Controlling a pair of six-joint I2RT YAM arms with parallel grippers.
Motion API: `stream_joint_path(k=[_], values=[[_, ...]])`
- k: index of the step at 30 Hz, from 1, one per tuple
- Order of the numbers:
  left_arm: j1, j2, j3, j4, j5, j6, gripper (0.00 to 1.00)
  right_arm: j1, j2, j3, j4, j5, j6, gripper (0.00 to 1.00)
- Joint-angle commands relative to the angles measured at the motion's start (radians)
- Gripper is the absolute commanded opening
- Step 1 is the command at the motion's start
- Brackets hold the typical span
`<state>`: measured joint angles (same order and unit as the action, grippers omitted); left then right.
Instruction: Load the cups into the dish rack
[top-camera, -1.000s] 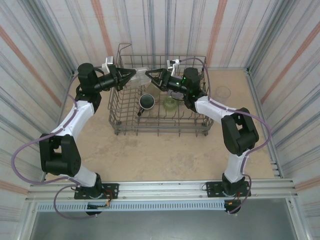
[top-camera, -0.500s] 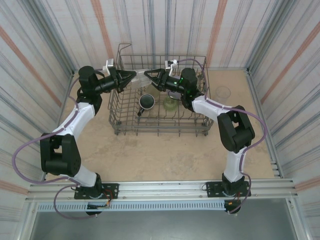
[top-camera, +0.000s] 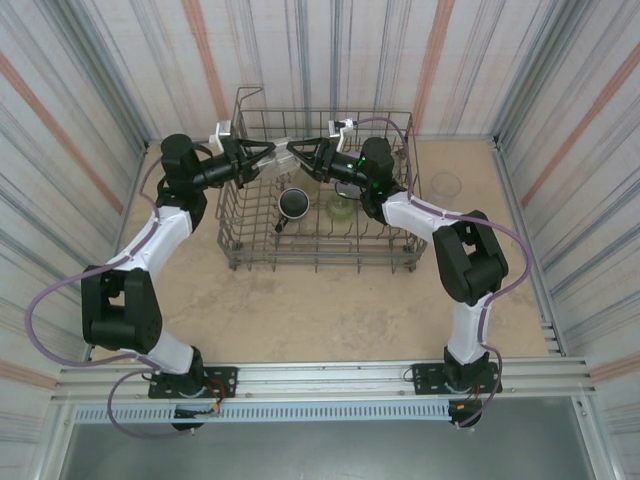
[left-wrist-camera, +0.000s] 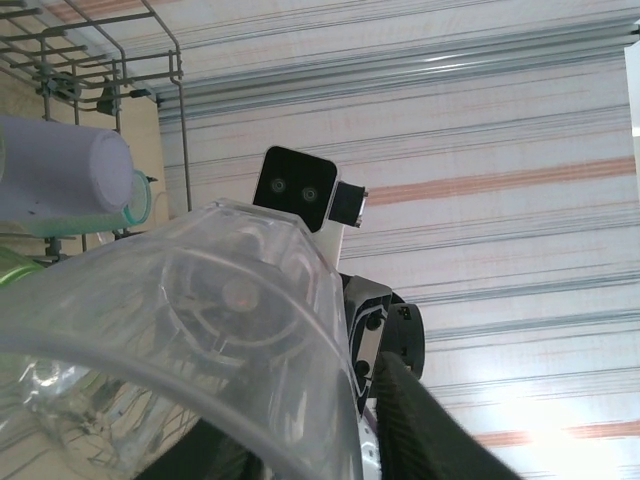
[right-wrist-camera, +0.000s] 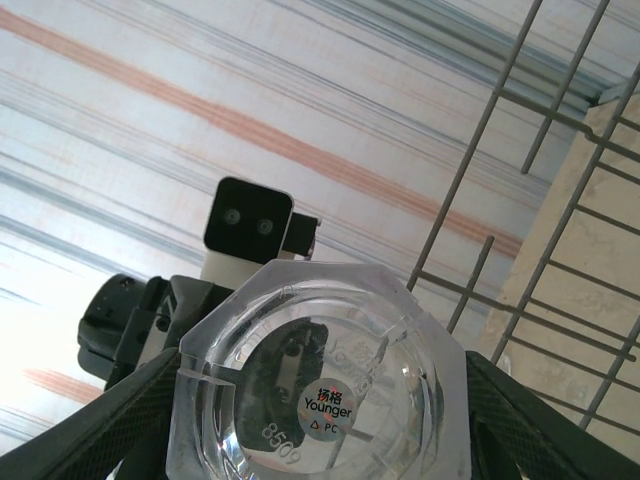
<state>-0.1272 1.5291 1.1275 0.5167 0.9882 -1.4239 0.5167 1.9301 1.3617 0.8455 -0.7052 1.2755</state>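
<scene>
Clasping a clear cup (top-camera: 283, 149) above the dish rack (top-camera: 320, 262), right gripper (top-camera: 297, 151) faces left gripper (top-camera: 270, 154), whose hold is unclear.

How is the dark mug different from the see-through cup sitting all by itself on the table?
The dark mug is nearly black, but the see-through cup is clear, so the table shows through it. The dark mug sits inside the dish rack. The see-through cup stands outside it, on the table to the rack's right. The dark mug has a handle, and the see-through cup shows none. Both are round, and neither one is being held.
</scene>
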Motion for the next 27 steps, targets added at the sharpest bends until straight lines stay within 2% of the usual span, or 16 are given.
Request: stream_joint_path(k=[1, 4, 6, 12, 18, 23, 27], values=[[0.000, -0.022, 0.012, -0.047, 0.023, 0.050, 0.45, 0.003, 0.016, 0.034, 0.060, -0.008, 0.001, 0.50], [0.000, -0.037, 0.028, -0.107, 0.022, 0.099, 0.61, 0.002, 0.020, 0.040, 0.056, -0.007, -0.001, 0.49], [0.000, -0.046, 0.045, -0.159, 0.023, 0.140, 0.75, 0.000, 0.020, 0.043, 0.049, -0.005, -0.006, 0.49], [0.015, -0.086, 0.052, -0.274, -0.002, 0.217, 0.97, -0.004, 0.010, 0.049, 0.005, 0.008, -0.040, 0.48], [0.039, -0.126, 0.072, -0.423, -0.015, 0.315, 0.99, -0.014, -0.016, 0.084, -0.131, 0.017, -0.152, 0.47], [0.081, -0.182, 0.052, -0.468, -0.021, 0.322, 0.99, -0.010, -0.044, 0.108, -0.306, 0.043, -0.282, 0.47], [0.114, -0.240, 0.077, -0.634, -0.069, 0.429, 0.99, -0.008, -0.068, 0.121, -0.423, 0.074, -0.380, 0.47]])
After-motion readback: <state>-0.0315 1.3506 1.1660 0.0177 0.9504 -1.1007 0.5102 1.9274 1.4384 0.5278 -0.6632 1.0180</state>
